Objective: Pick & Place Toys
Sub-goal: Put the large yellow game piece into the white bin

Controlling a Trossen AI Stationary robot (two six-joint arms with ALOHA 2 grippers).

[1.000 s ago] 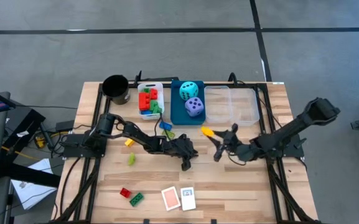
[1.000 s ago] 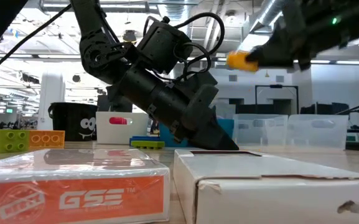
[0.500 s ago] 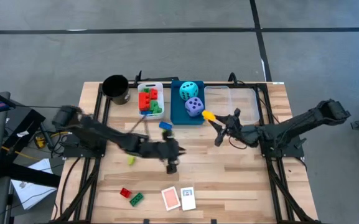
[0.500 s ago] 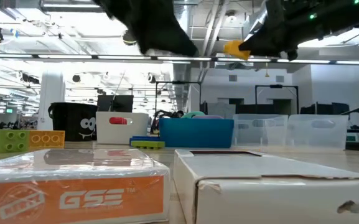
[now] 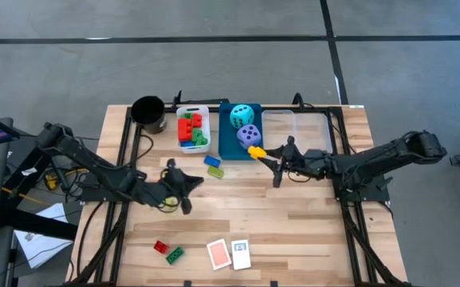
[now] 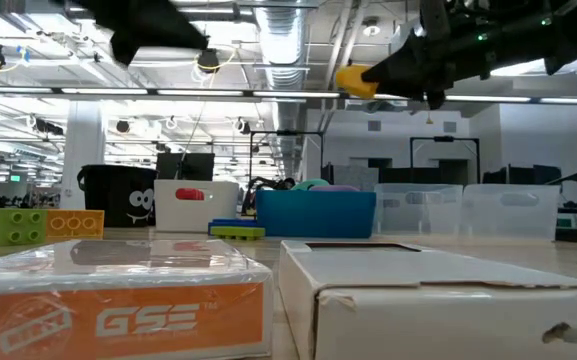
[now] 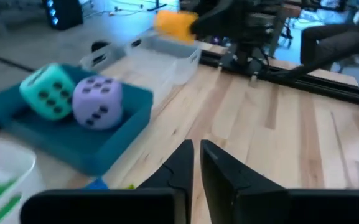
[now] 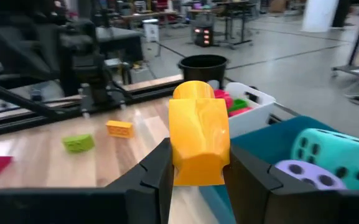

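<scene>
1. Nearest the front edge: two small cards (image 5: 230,254), one in an orange wrapper, one white, flat boxy packs w/ glossy film. A red brick (image 5: 160,246) and a green brick (image 5: 175,255) lie just beside them. Leave these for now.
2. Left gripper (image 5: 183,206) sits high over the left-centre of the table (image 5: 309,231), fingers (image 7: 180,168) nearly pressed together, nothing between them. A yellow-green brick and a small orange brick show by it in the right wrist view, partly hidden from above. Open the claw before you go for either.
3. Mid-table: a blue brick (image 5: 212,161) and a lime brick (image 5: 216,171) lie just in front of the white bin (image 5: 192,110), which already holds red and green bricks.
4. Right gripper (image 5: 271,160) is narrow, clamped on a yellow brick (image 5: 254,151), hard smooth plastic w/ a rounded stud end. It hangs in the air at the front right corner of the blue bin (image 5: 226,143), near the clear bin (image 5: 297,135).
5. The step in hand looks like passing the yellow brick to the left gripper. Bricks belong in the white bin by the look of it, so after that keep it high enough to clear the blue bin's wall and the dice, centre it over the white bin, then release low so the hard plastic doesn't bounce out.
6. In the blue bin: cyan die (image 5: 242,115) and purple die (image 5: 249,136), soft-looking, rounded corners, touching each other.
7. Farthest back: black cup (image 5: 149,114), matte, round.
</scene>
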